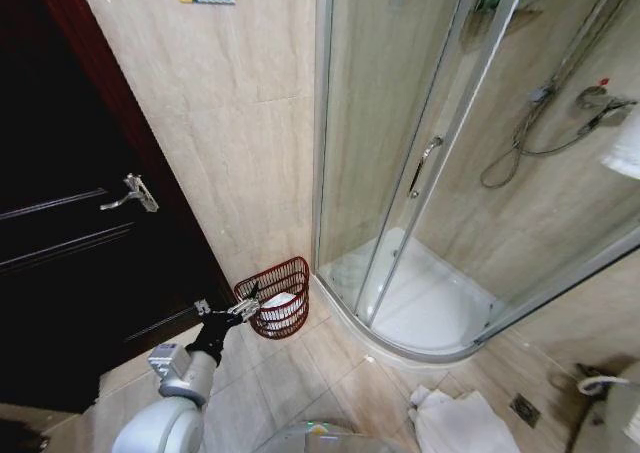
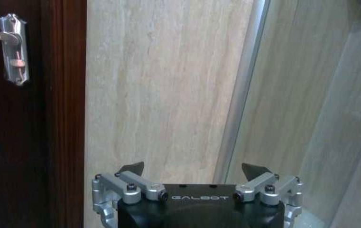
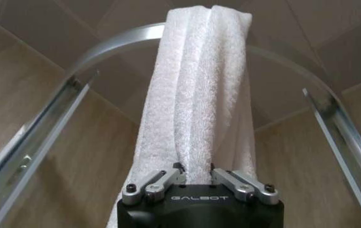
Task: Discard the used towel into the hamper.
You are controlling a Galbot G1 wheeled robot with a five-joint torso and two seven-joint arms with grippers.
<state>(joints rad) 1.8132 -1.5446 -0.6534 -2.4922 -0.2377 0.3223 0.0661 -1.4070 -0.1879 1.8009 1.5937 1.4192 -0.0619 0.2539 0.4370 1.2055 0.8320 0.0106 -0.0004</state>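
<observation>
1. The dark wooden door [image 1: 70, 243] with its metal handle [image 1: 130, 193] stands to the left of the hamper [image 1: 276, 295], which serves as the landmark here.
2. The left claw [image 1: 243, 308] hovers at the hamper's left rim, just beside it, with the arm reaching up from the lower left of the head view. In the left wrist view the claw [image 2: 193, 170] has its fingers spread wide and nothing between them.
3. The hamper sits on the tiled floor [image 1: 300, 373] against the beige wall [image 1: 230, 123], tucked between the door and the shower enclosure [image 1: 430, 223]. Something white already lies inside it.
4. To the right of the hamper, past the curved shower tray, a white cloth [image 1: 455, 421] lies crumpled on the floor.
5. Far to the right of the hamper and high up, a towel [image 1: 626, 145] shows at the edge of the head view. In the right wrist view the right claw [image 3: 196, 172] is closed on this hanging towel [image 3: 196, 95], pinching its lower part.
6. Judged from this, one drop into the hamper looks done, while the gripped towel is well apart from it and has yet to be carried over and released.
</observation>
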